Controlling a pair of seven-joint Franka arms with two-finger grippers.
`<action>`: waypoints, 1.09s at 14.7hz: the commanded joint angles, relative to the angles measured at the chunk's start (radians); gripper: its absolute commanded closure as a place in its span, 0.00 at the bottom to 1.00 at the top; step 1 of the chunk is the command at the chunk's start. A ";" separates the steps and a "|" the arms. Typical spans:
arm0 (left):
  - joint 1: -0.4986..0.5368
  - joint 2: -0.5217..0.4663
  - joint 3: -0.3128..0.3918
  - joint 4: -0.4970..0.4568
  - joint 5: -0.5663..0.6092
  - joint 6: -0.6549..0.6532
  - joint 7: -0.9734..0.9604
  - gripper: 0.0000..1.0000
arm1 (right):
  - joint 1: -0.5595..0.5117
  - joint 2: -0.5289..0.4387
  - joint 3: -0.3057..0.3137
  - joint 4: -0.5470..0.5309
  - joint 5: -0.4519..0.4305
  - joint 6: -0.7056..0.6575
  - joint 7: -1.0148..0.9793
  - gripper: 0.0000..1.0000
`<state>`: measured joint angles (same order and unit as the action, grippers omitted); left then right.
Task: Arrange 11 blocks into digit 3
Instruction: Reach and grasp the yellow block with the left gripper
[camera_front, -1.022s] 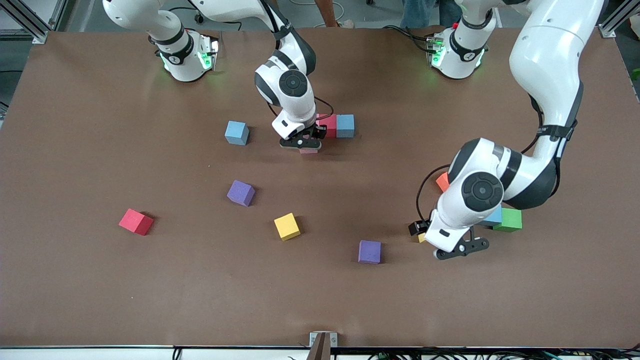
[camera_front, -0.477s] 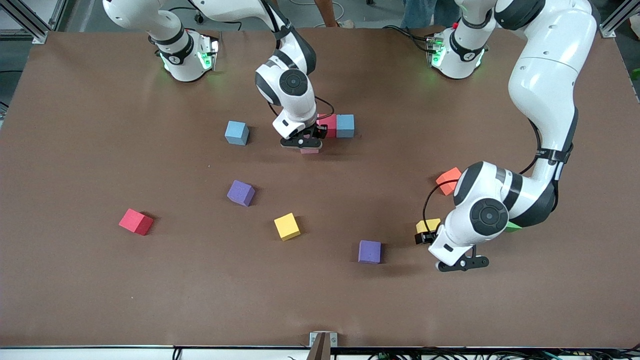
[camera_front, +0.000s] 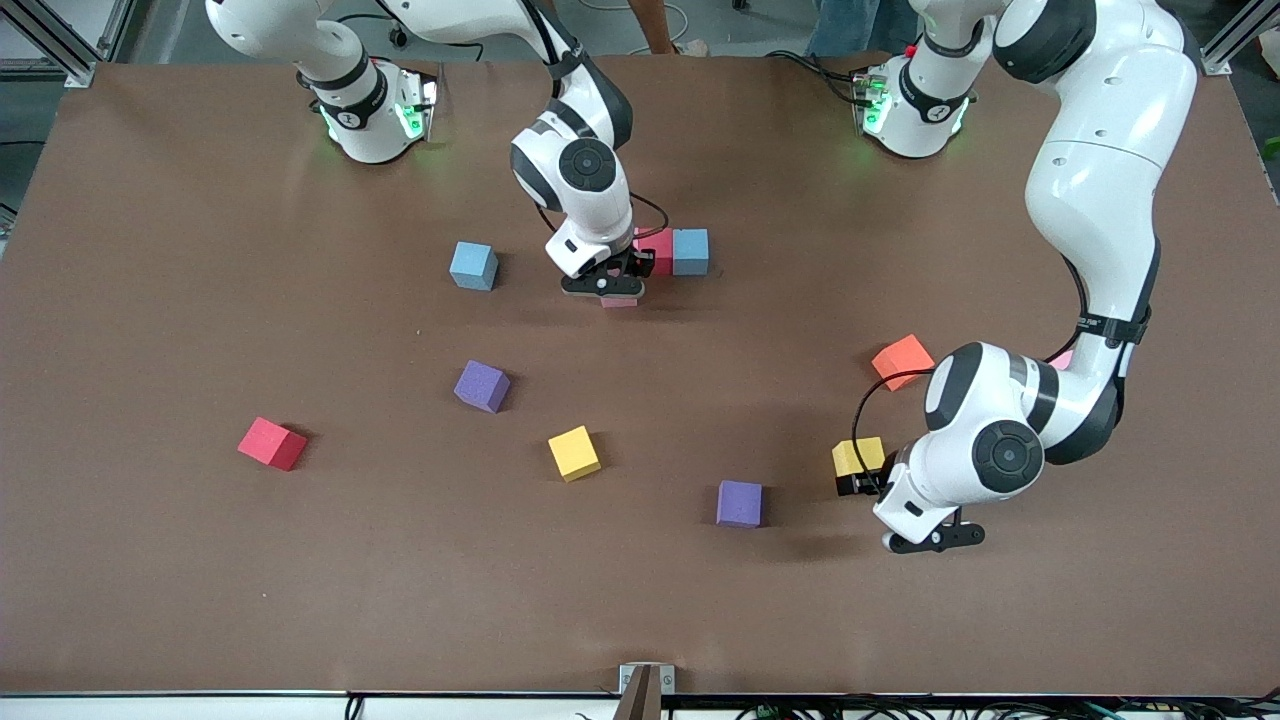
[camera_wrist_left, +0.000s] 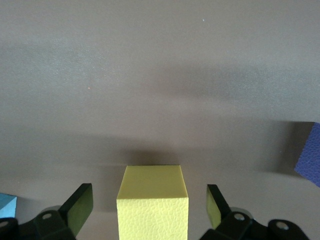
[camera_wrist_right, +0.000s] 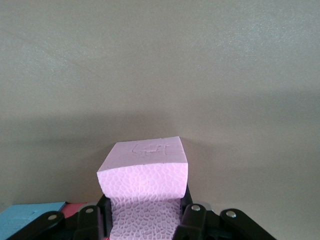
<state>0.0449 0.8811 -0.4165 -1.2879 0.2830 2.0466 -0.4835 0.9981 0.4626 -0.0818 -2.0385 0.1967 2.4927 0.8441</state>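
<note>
Left gripper (camera_front: 925, 535) moved nearer camera, open astride yellow block (camera_wrist_left: 153, 202); right gripper (camera_front: 612, 287) unmoved, clamping pink block (camera_wrist_right: 145, 187), probably grounded.

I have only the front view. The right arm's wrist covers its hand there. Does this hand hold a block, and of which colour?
Observer: Yes. The right wrist view shows the right hand shut on a pink block.
Operator: And does the left hand already grip the yellow block beside it?
Observer: No. In the left wrist view the left hand is open. Its fingers stand on either side of the yellow block, with a gap on each side.
</note>
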 joint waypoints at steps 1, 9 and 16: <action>-0.002 0.025 -0.002 0.019 -0.016 -0.002 0.020 0.01 | 0.019 0.002 -0.009 -0.014 0.023 0.009 0.007 0.95; -0.010 0.053 0.004 0.004 -0.018 -0.002 0.003 0.22 | 0.011 0.002 -0.010 -0.005 0.012 0.003 -0.003 0.00; -0.008 -0.020 -0.002 0.007 -0.016 -0.066 -0.004 0.87 | 0.005 -0.030 -0.015 0.038 0.012 -0.110 -0.005 0.00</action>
<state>0.0377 0.9231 -0.4192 -1.2798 0.2822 2.0319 -0.4856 0.9985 0.4618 -0.0871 -2.0166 0.1966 2.4441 0.8422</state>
